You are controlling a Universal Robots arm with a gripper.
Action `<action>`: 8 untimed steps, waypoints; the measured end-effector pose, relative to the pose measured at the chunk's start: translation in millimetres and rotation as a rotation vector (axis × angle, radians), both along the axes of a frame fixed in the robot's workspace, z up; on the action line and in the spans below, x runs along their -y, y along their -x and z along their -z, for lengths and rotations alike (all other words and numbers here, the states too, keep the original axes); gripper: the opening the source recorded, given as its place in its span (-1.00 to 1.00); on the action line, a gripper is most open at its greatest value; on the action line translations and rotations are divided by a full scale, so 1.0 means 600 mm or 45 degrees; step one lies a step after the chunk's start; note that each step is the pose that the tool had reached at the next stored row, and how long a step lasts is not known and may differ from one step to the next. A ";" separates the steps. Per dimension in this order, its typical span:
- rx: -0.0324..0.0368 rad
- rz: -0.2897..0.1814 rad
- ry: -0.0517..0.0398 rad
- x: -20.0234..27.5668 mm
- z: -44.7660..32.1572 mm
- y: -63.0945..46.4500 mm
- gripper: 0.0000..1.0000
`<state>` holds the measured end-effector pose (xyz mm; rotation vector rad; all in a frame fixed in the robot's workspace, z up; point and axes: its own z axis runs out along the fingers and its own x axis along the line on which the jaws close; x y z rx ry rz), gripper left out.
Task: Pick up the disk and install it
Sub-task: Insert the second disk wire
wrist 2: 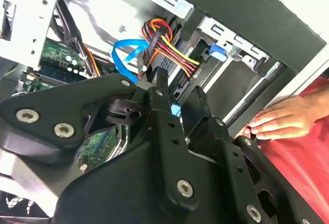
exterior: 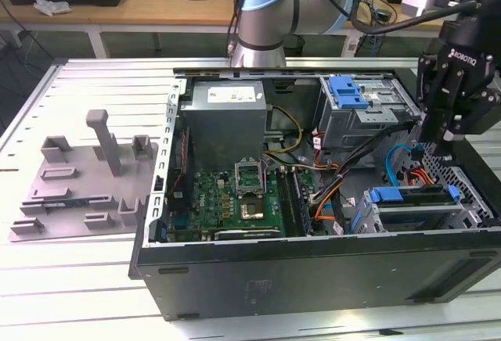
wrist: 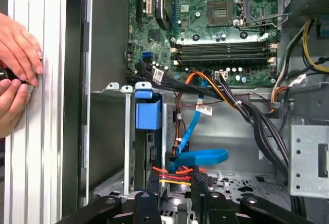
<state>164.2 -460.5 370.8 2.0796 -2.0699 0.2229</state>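
**Operator:** Where is the disk?

**Technician:** In the exterior view, the disk (exterior: 415,200) stands on edge in the lower drive cage (exterior: 470,204), in the corner of the computer case (exterior: 313,271) toward the exterior view's right. Its blue bracket shows along the upper edge. It appears to be seated in the cage, but I cannot confirm that it is fully home.

**Operator:** What is the state of the gripper?

**Technician:** The gripper (exterior: 429,149) hangs just above the disk, among the cables. In the first wrist view, the gripper (wrist: 176,183) is at the red and yellow power cable (wrist: 175,175), with the blue data cable (wrist: 200,157) just beyond. It is partly open, but I cannot tell whether it is holding anything.

**Operator:** How should the disk be handled?

**Technician:** This is a judgement. The disk is probably rigid, dense for its size and sensitive to shock. Its metal faces are probably smooth and slippery, and the plastic bracket will flex slightly. Grip across the two long side edges at the bracket rails. Avoid the labelled face and the connector end.

**Operator:** Are there any hazards?

**Technician:** A person's hand (wrist: 18,54) rests on the table beside the case wall. The loose cables could snag.
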 end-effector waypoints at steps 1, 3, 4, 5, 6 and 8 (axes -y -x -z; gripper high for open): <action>0.0001 0.000 0.032 -0.0017 0.002 0.005 -0.24; 0.0000 0.000 0.060 -0.0043 0.007 0.022 -0.24; 0.0002 0.001 0.060 -0.0048 0.011 0.027 -0.24; 0.0005 0.003 0.060 -0.0049 0.011 0.027 -0.24; 0.0004 0.007 0.060 -0.0050 0.013 0.028 -0.41; 0.0002 0.013 0.059 -0.0049 0.014 0.028 -0.41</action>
